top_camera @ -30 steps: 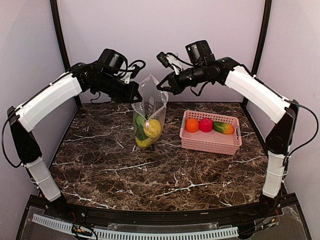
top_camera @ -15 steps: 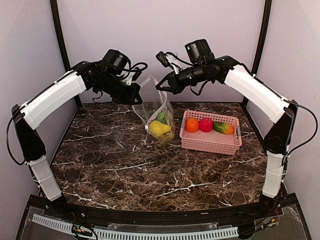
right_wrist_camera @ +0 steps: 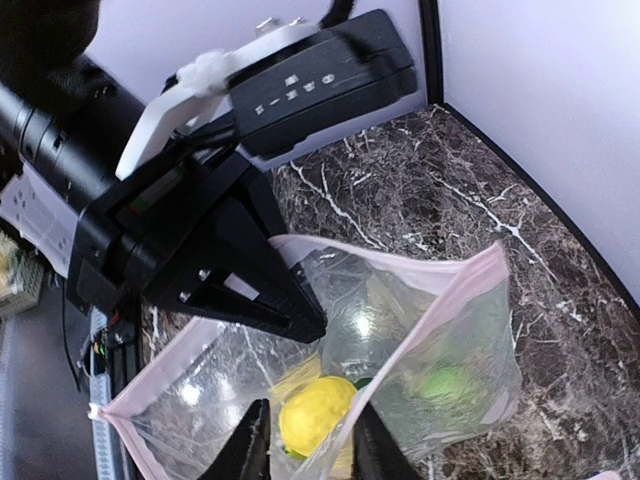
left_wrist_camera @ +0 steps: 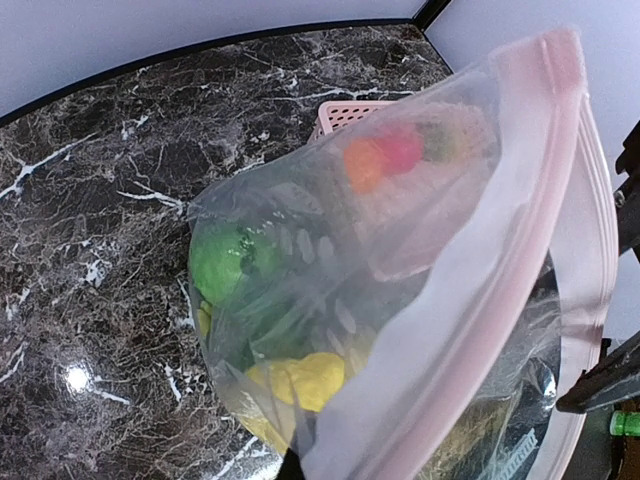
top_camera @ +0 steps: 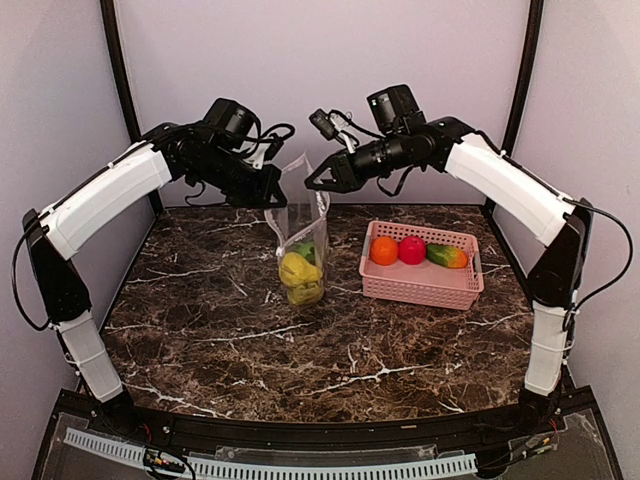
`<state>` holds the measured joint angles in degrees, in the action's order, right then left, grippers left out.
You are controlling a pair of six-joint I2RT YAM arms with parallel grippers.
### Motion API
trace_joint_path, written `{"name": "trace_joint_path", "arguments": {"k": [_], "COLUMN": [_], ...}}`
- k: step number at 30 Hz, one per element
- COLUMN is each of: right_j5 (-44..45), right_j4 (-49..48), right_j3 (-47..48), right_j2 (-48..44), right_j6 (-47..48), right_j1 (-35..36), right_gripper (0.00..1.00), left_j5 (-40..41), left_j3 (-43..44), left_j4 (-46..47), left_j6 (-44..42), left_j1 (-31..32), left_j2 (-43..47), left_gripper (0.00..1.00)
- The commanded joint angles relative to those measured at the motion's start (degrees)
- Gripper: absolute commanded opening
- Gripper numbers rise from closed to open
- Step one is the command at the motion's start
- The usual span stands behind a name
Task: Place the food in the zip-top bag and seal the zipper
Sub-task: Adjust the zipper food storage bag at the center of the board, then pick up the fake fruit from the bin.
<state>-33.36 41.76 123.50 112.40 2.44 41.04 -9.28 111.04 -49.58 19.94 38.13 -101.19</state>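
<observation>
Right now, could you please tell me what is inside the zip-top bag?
Through the clear zip-top bag I see a yellow lemon, a round green piece and another yellow piece lowest. Whatever lies beneath those is covered.

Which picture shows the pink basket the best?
The top external view: the whole pink basket shows, holding an orange, a red fruit and a green-orange piece. The left wrist view shows one corner, the rest blurred through the bag. The right wrist view gives no clear sight of it.
</observation>
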Motion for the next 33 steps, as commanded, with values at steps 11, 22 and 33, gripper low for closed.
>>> {"name": "trace_joint_path", "arguments": {"k": [11, 22, 33], "right_j5": [-1.9, 7.0, 10.5], "right_j4": [-3.7, -2.9, -1.7], "right_j3": [-15.4, -29.8, -31.6], "right_j2": [-13.1, -17.1, -9.8], "right_j6": [6.0, 14.7, 18.4], "right_j1": [-10.4, -17.5, -18.2], "right_gripper": [0.74, 0.73, 0.76], "left_j5": [-3.3, -5.1, -5.6], "left_j3": [-1.8, -1.7, -1.6], "left_j4": [2.2, 3.3, 3.0], "left_j6": [-1.0, -0.2, -0.7], "left_j1": [-0.4, -0.4, -0.3], "left_j2": [-2.4, -3.0, -3.1], "left_gripper": [0.01, 0.01, 0.01]}}
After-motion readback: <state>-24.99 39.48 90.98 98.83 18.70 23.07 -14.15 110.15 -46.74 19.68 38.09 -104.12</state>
